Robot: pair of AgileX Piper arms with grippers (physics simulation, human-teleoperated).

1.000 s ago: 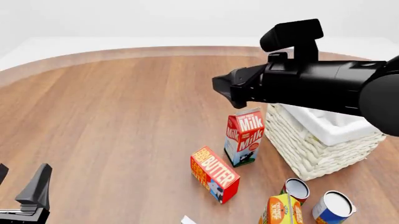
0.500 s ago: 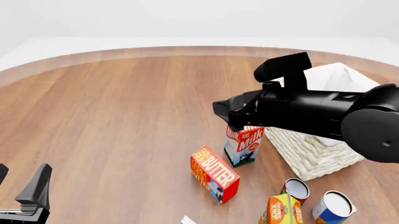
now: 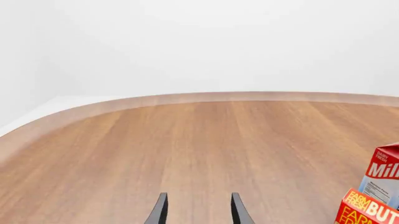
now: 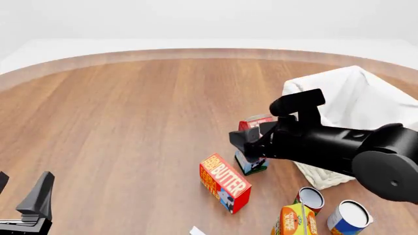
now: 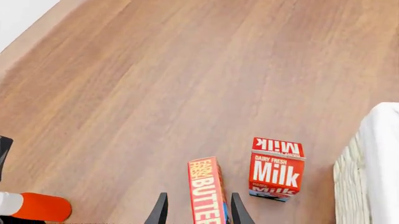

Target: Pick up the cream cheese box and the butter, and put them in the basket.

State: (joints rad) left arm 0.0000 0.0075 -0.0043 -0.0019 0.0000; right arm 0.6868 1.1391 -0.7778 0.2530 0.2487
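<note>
Flat on the wooden table (image 4: pixel 130 112), the butter (image 4: pixel 225 182) lies just beside the milk carton (image 4: pixel 251 164), its long axis running diagonally from the carton's base toward the near edge. Reaching over the carton, the right arm's gripper (image 5: pixel 195 210) points down with fingers apart, straddling the butter's end. To the right of the carton stands the basket (image 4: pixel 353 98). The left gripper (image 3: pixel 195 210) rests well away, fingers also apart.

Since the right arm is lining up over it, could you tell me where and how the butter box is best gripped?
Probably across the two long side faces of the butter, near its middle, coming down from above. It lies flat and oblong, narrow enough for the open right gripper, whose fingers already straddle it in the wrist view. The milk carton stands apart beside it, leaving room.
</note>
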